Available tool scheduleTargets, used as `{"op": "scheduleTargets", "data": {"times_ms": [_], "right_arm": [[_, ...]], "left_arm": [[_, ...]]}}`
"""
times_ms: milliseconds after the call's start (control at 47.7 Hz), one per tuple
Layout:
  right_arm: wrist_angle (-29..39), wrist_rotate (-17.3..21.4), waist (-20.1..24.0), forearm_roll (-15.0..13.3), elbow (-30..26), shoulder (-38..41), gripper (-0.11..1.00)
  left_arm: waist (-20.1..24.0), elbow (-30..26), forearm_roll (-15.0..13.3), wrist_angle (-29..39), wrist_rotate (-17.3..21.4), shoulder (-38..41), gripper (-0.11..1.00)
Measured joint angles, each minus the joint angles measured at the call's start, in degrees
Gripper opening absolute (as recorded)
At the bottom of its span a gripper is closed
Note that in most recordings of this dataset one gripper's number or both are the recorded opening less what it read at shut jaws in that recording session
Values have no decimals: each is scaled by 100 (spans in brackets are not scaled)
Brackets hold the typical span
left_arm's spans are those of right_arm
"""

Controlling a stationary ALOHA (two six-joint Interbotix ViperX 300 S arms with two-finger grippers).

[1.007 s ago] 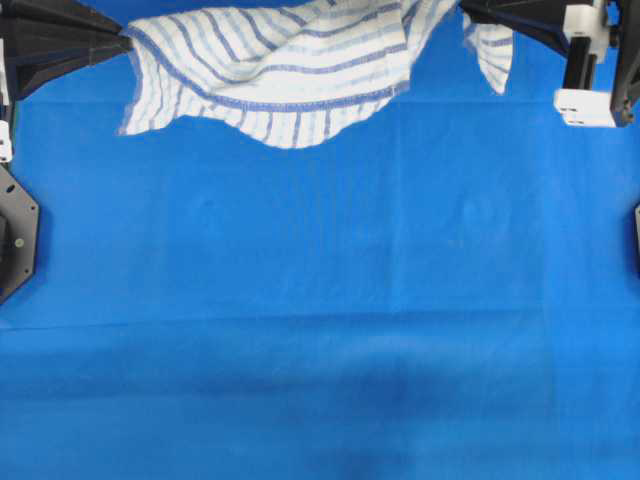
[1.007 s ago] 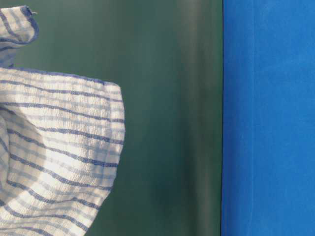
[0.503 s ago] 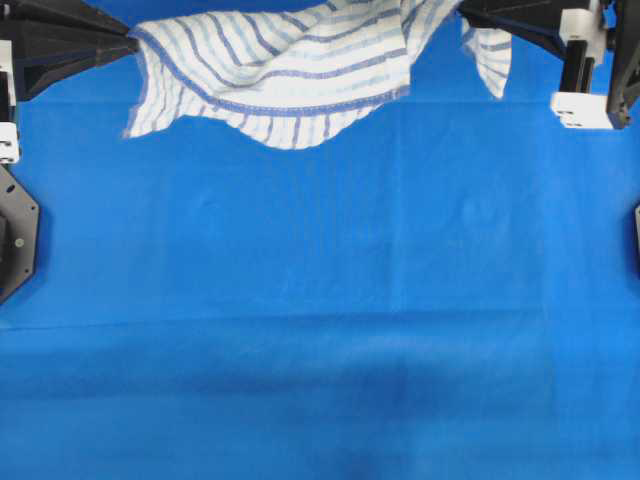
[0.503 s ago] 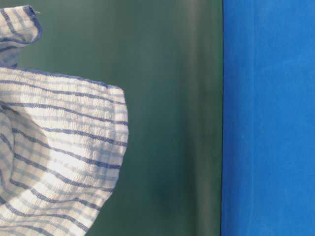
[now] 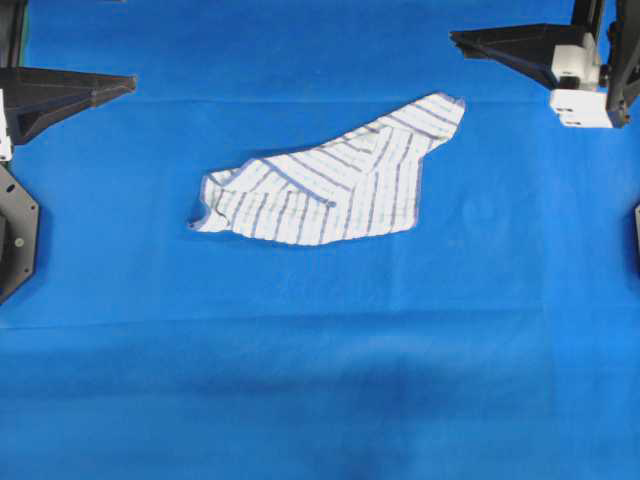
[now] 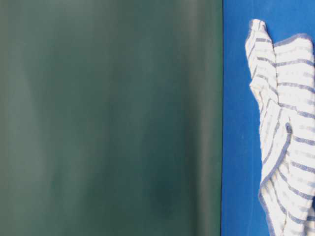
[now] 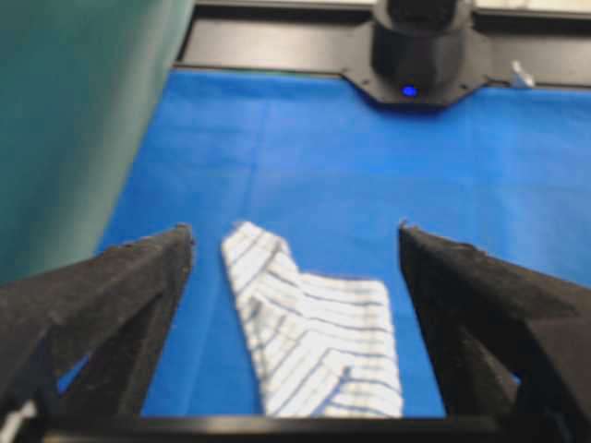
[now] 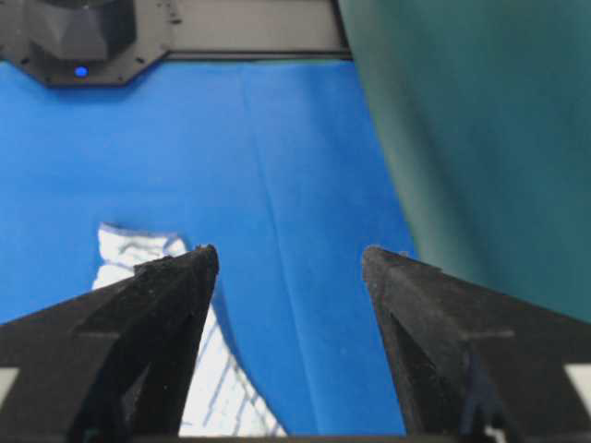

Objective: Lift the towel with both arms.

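Towel (image 5: pixel 335 180) crumpled on blue sheet (image 5: pixel 320 380)

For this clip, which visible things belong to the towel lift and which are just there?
Job:
- towel, crumpled flat on the sheet
- left gripper, open, empty
- right gripper, open, empty

Just there:
- blue sheet
- green backdrop

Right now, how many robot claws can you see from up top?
2. The left gripper is at the upper left edge, the right gripper at the upper right. Both are open, apart from the towel lying between them.
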Motion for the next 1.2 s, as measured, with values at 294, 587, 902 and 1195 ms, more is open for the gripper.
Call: {"op": "scheduleTargets", "data": {"times_ms": [294,587,902,1195], "right_arm": [[-563,185,-9,0,773,9,65],[-1591,466,-9,9,1811,123,65],[-3023,905,-105,9,2936,466,65],[-4034,1125,-149,0,3498,1107,65]], "left_arm": [[0,721,9,-642,35,62,90],[0,1749,0,-1942,105,149,90],[26,2619,0,-3041,114,642,90],[53,3313,0,-4184,97,1336,90]]}}
